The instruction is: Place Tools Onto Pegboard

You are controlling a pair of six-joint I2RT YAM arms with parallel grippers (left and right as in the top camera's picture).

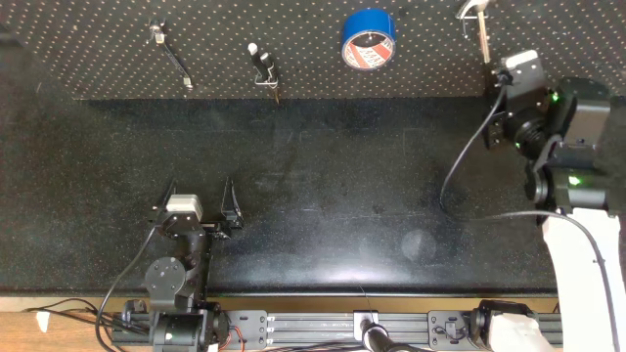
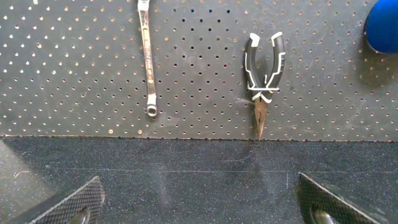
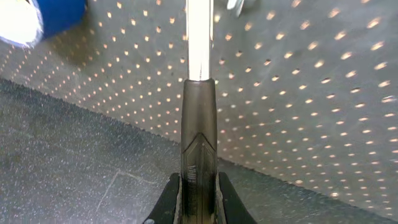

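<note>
Clamped tight between the fingers of the right gripper (image 3: 199,193) is the dark handle (image 3: 199,118) of a metal-shafted tool (image 1: 478,29), which is held against the right end of the pegboard (image 1: 88,59). Whether its head is hooked on a peg cannot be told. Just beside it, one roll of blue tape (image 1: 369,40) is hung. Farther left, one wrench (image 2: 148,59) and one pair of pliers (image 2: 263,74) are hung, well apart from each other. Four items in all are counted at the board. The left gripper (image 1: 200,198) is held well above the black mat (image 1: 333,186), with its fingers spread wide and nothing between them.
</note>
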